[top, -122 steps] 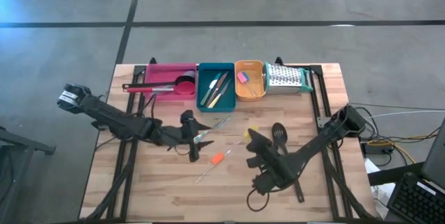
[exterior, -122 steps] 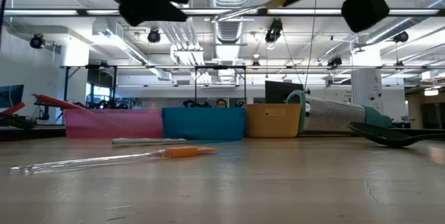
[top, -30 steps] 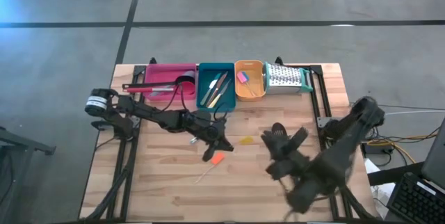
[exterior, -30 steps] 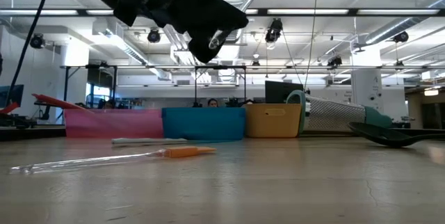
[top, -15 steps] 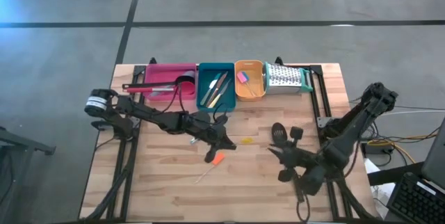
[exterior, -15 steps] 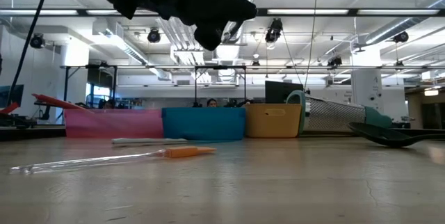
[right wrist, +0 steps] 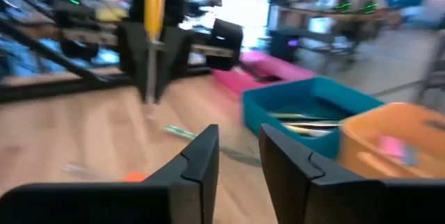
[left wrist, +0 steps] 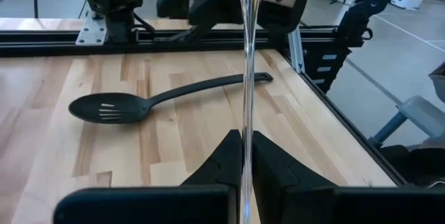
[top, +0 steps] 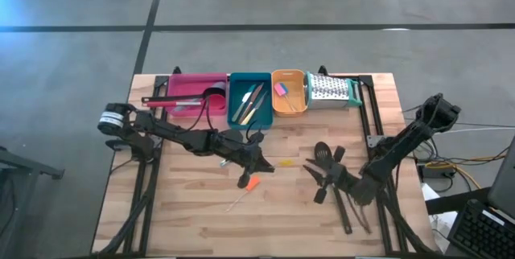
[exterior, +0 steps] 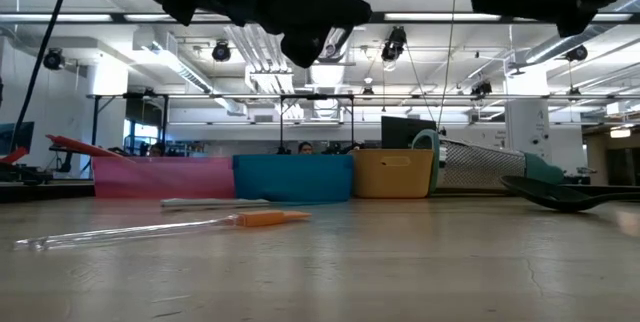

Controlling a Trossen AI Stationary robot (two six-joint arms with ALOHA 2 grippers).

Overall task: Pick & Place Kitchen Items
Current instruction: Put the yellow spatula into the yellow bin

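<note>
— Since a second ago, what moved?

— My right gripper (top: 320, 180) twisted over the slotted turner (top: 323, 155), fingers parted and empty. My left gripper (top: 259, 162) barely shifted; it pinches the yellow-tipped clear stick (left wrist: 247, 85), held above the table's middle.

— Meaning?

— Probably the stick goes to the teal tray (top: 266, 98) at the far edge.

— Room?

— Bare wood between; an orange-tipped stick (top: 245, 190) lies nearer.

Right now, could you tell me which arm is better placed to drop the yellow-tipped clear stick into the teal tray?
Left, probably. The left gripper is shut on the yellow-tipped stick near the teal tray. The right gripper hangs open and empty over the black slotted spoon.
</note>
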